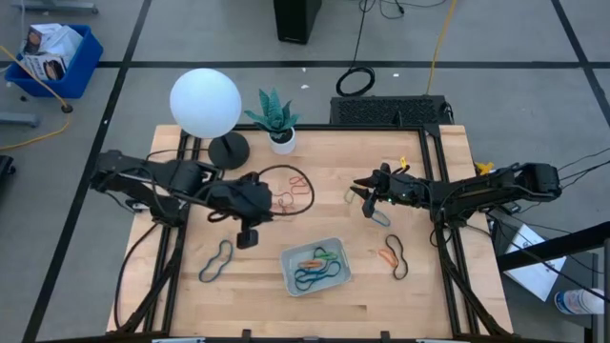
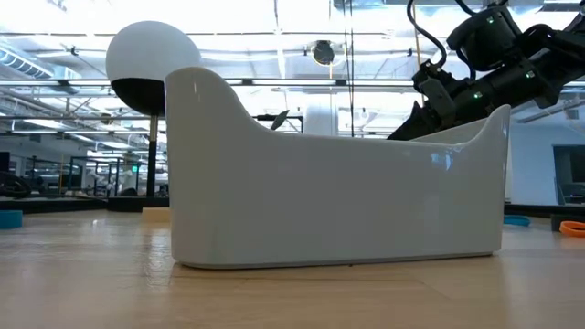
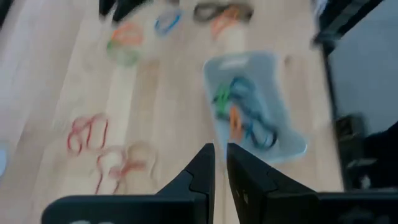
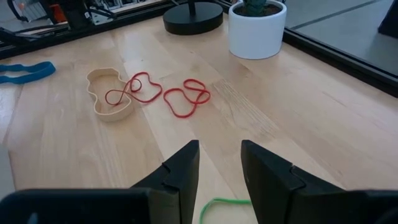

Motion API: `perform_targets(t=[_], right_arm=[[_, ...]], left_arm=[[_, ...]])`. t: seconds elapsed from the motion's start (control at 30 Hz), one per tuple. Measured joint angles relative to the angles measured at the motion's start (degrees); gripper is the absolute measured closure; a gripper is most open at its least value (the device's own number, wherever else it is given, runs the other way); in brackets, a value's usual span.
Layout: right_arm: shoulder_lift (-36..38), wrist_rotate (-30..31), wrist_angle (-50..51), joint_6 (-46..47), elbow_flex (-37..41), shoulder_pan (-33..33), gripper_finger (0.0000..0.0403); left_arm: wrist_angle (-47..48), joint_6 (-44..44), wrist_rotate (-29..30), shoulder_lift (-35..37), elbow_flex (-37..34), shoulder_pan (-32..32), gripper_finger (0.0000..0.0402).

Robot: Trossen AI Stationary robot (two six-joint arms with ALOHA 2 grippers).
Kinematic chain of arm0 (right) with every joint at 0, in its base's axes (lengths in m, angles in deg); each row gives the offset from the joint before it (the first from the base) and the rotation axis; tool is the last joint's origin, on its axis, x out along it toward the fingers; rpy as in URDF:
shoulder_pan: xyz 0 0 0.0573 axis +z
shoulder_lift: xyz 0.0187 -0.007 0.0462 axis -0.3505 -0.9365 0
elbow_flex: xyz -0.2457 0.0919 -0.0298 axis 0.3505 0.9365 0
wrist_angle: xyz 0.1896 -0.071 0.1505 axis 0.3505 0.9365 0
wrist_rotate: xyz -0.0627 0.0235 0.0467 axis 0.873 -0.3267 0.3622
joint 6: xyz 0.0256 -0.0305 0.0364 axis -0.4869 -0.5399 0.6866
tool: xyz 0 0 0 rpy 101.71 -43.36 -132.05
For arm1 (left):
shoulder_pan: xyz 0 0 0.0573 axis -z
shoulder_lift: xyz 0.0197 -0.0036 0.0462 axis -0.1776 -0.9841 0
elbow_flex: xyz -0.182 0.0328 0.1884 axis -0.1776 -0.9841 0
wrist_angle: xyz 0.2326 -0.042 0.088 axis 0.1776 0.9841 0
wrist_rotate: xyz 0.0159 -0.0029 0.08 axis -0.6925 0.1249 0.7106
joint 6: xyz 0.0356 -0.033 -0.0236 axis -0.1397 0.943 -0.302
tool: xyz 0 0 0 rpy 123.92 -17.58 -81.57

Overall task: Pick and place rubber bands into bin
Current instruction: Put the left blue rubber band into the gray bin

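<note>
The bin (image 1: 315,266) is seen near the front of the tabletop (image 1: 419,295), with blue, green and orange rubber bands (image 1: 317,264) lying inside it. In the low view the bin's pale wall fills the frame and its contents are hidden. The left tool (image 3: 220,163) is held above the tabletop just left of the bin, fingers nearly closed with only a narrow gap, nothing gripped. The right tool (image 4: 219,163) is poised over a green band (image 4: 225,209), jaws partly open and empty; that band is cut off behind its fingers. Red and tan bands (image 4: 149,93) are spread farther back, near a potted plant (image 1: 275,118).
</note>
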State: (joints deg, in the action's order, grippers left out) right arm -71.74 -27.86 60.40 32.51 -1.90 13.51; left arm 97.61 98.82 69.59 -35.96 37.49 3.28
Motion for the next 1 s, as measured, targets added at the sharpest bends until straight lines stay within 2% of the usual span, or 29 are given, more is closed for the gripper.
perform_targets(t=[0.1,0.27,0.5,0.63,0.73,1.0], right_arm=[[0.0,0.01,-0.01,-0.02,0.0,0.0,0.0289],[0.0,0.02,-0.01,-0.02,0.0,0.0,0.0289],[0.0,0.07,-0.05,-0.02,0.0,0.0,0.0289],[0.0,0.09,-0.03,-0.02,0.0,0.0,0.0289],[0.0,0.09,-0.03,-0.02,0.0,0.0,0.0289],[0.0,0.15,-0.05,-0.08,0.0,-0.02,0.0289]], left_arm=[[3.91,1.26,2.11,-0.27,-0.08,0.12,0.0343],[10.48,6.48,5.19,-1.12,-0.12,0.14,0.0277],[21.61,17.97,2.68,-0.17,-0.1,1.26,0.0213],[29.76,27.85,4.54,-0.21,-0.22,3.38,0.0198],[30.41,35.62,4.73,-0.08,-2.36,5.0,0.0195],[28.62,50.07,-3.57,-0.19,-14.73,9.41,0.0192]])
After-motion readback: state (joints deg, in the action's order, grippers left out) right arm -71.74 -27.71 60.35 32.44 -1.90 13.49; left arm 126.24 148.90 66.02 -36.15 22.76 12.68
